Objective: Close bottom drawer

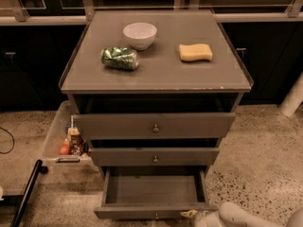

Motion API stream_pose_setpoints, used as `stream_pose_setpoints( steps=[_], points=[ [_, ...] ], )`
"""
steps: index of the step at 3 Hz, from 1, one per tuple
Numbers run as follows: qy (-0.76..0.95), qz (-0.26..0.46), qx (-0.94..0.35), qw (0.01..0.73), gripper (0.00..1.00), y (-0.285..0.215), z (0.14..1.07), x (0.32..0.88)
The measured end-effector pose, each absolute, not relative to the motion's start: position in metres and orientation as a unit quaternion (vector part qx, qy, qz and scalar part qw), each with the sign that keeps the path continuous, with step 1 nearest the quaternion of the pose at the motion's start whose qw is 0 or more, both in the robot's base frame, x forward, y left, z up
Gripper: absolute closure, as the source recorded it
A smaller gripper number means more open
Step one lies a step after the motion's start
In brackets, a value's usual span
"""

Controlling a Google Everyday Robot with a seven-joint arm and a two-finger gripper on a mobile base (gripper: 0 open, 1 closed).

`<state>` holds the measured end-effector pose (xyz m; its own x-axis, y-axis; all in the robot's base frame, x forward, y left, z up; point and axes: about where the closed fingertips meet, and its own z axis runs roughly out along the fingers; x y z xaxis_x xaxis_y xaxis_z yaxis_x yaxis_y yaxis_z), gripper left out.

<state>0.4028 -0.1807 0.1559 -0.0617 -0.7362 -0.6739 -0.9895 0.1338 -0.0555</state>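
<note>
my gripper [198,216], grip state not discernible, beside the open bottom drawer [154,190] front: i should push squarely inward.

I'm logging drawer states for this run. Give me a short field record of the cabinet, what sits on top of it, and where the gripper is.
bottom drawer: pulled well out, inside looks empty
middle drawer: far less extended
top drawer: far less extended
cabinet top: white bowl, green crumpled packet, yellow sponge
left of cabinet: clear bin on the floor holding small items
gripper: low at the frame's bottom edge, by the right end of the bottom drawer's front
task status: drawer not yet closed
</note>
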Motion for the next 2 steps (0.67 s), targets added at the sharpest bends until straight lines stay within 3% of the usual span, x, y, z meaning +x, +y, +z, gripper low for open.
stream_pose_setpoints(
  steps=[1, 2],
  points=[
    [0.695, 0.219, -0.621, 0.290, 0.20, -0.181, 0.156, 0.401],
    [0.678, 0.200, -0.637, 0.306, 0.44, -0.176, 0.159, 0.440]
  ],
)
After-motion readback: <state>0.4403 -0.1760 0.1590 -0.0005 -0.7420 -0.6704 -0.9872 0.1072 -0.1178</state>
